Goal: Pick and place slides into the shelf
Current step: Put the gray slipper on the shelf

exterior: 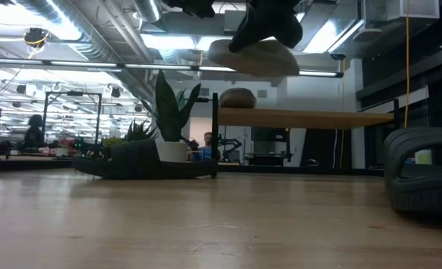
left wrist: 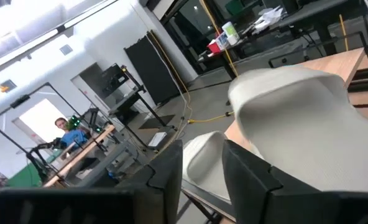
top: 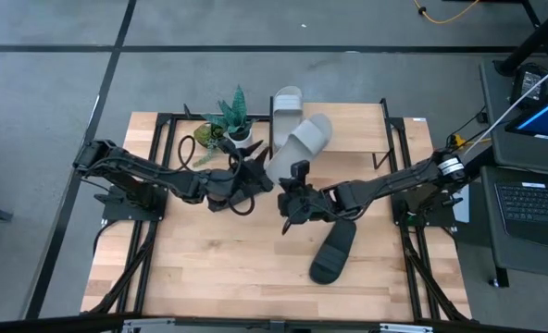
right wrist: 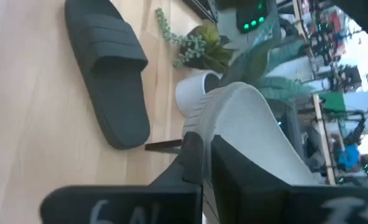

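A pale slide [top: 304, 141] [exterior: 254, 56] hangs in the air over the middle of the table, short of the shelf [top: 357, 120] [exterior: 303, 117]. My right gripper [top: 297, 182] [right wrist: 207, 146] is shut on its near end. My left gripper [top: 255, 166] [left wrist: 202, 148] stands just left of that end, fingers a little apart. A second pale slide [top: 286, 104] [exterior: 237, 97] lies on the shelf's top board. One black slide [top: 334, 252] [exterior: 422, 175] [right wrist: 106, 68] lies sole down on the table near the right. The other black slide lies on the table at the left, in front of the plants. My right gripper pinches the pale slide's rim at its near end [right wrist: 202, 121] between both fingers, coming from the near side. The slide is lifted clear of the table and slants toward the shelf. My left gripper: I cannot tell whether its fingers touch the slide [left wrist: 296, 118].
Potted plants stand at the shelf's left end. The shelf's black uprights [exterior: 215, 134] rise beside them. Bare wood stretches along the table's near half [top: 218, 268]. People and benches show in the room behind.
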Robot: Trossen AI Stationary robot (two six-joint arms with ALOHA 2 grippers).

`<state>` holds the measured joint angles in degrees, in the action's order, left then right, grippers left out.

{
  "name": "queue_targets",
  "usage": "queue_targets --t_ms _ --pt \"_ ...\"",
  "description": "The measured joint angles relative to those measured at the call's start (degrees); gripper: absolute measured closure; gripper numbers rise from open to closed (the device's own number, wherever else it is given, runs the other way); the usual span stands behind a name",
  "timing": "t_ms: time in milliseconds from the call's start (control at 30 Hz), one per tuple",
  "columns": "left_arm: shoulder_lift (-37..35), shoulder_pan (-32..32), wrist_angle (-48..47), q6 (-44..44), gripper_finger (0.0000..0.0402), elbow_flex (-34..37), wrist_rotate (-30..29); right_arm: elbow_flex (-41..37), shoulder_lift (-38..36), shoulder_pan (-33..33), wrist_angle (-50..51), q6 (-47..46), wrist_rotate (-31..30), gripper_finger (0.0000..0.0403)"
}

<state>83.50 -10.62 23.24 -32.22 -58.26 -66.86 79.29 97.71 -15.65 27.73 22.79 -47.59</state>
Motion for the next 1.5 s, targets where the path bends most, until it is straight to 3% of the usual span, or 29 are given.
queue_targets --t_ms 367,667,833,1267,1500 --pt "-2.3 -3.3 0.2 -5.8 0.0299 0.0 -0.2 0.0 -7.7 -1.5 11.7 -0.3 1.5 0.0390" --pt "-3.0 -6.9 -0.5 -8.7 0.0314 0.0 -2.2 0.0 -14.6 -1.4 21.3 4.6 10.0 0.0390" --pt "-3.0 -7.9 -2.4 -8.9 0.0318 0.0 -7.1 0.0 -16.6 -0.8 23.8 8.9 12.7 0.0390" --pt "-3.1 -11.6 -9.6 -3.7 0.0394 0.0 -7.7 0.0 -17.0 9.3 28.5 10.2 19.4 0.0390" --pt "-3.1 -11.7 -14.0 0.6 0.0395 0.0 -7.7 -1.0 -17.0 14.6 26.4 16.6 25.9 0.0390"
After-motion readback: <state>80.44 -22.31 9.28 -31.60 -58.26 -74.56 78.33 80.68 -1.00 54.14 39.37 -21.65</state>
